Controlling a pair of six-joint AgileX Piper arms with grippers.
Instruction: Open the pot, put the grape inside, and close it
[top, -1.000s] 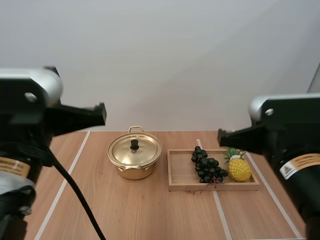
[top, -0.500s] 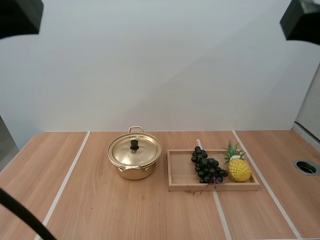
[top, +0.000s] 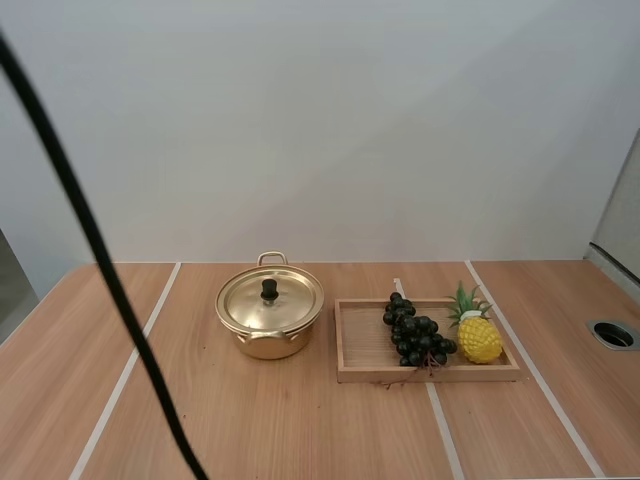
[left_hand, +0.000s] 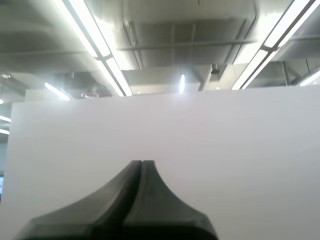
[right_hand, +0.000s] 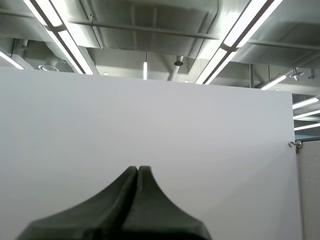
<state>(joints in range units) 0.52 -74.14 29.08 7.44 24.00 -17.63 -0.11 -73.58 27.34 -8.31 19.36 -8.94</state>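
Fingers of our left gripper (left_hand: 142, 163) lie pressed together as one dark wedge with nothing between them. Those of our right gripper (right_hand: 138, 169) are the same, closed and empty.

We judge that the first step, opening the pot, is the one in hand and has not begun. The golden pot (top: 270, 328) stands on the tabletop (top: 250, 430) with its lid (top: 285, 303) seated on it and a small black knob (top: 269, 290) upright at the lid's middle. The grapes (top: 415, 335), a dark bunch, lie in the wooden tray (top: 470, 374) just beside the pot, to its right.

As we see it, the next move calls for one arm to come down over the pot, part its fingers and pinch the knob from above. It would then lift the lid straight up and set it on bare tabletop away from the tray. The left arm looks the likelier choice for the lid, leaving the right arm for the grapes.

A small yellow pineapple (top: 479, 338) lies in the same tray, close against the bunch on its right side. We would take the grapes from the pot side so the fingers do not catch it. Nothing stands between pot and tray.
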